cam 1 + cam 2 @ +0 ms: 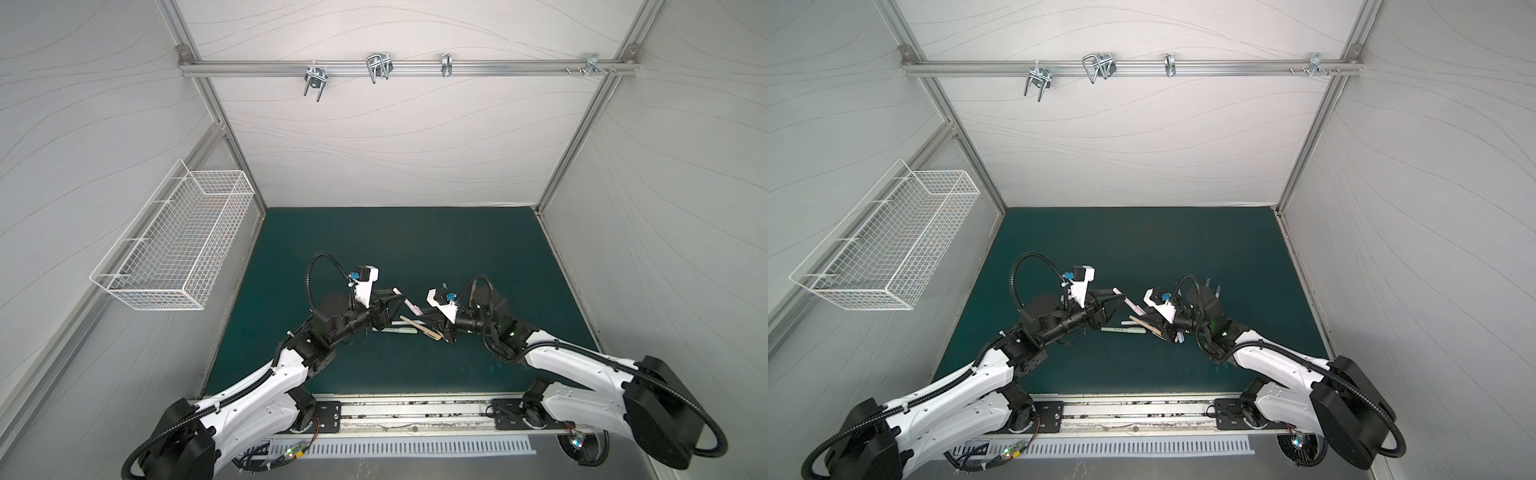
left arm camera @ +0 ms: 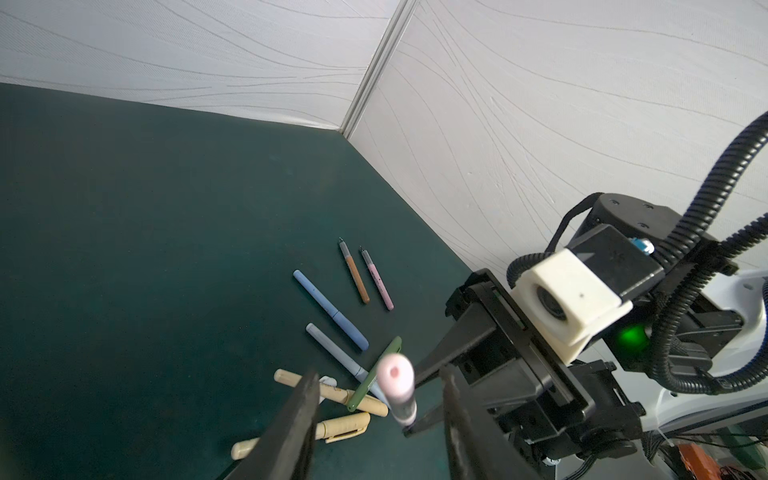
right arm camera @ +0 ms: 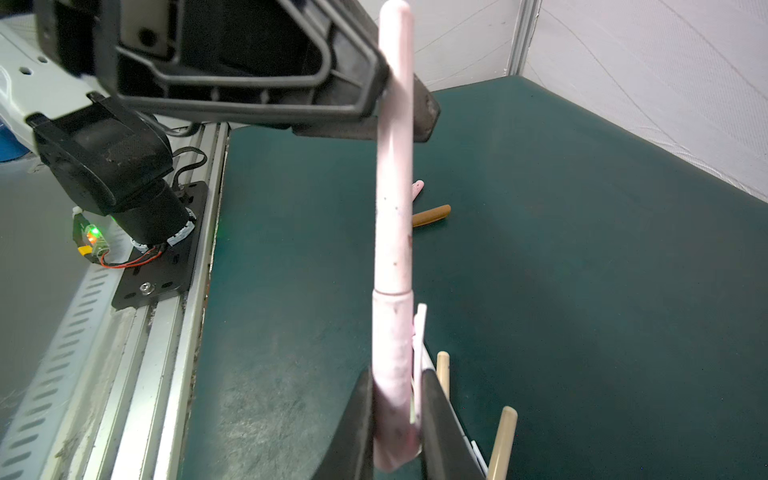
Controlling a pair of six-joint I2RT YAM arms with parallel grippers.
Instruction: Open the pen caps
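Note:
A pink pen [image 3: 395, 187] is held in the air between both arms. My right gripper [image 3: 395, 374] is shut on its thicker pink pen cap [image 3: 392, 353]. The pen's other end [image 2: 395, 372] sits between the jaws of my left gripper [image 2: 378, 372], which stand open with a gap on each side. In both top views the grippers [image 1: 401, 300] [image 1: 1122, 300] meet over the middle of the mat, with the pen [image 1: 411, 308] bridging them. Capped tan [image 2: 332, 388], green [image 2: 374, 380] and blue [image 2: 330, 309] pens lie below.
Two uncapped pens, brown [image 2: 355, 272] and pink [image 2: 376, 276], lie further back on the green mat [image 1: 415, 241]. A white wire basket [image 1: 174, 245] hangs on the left wall.

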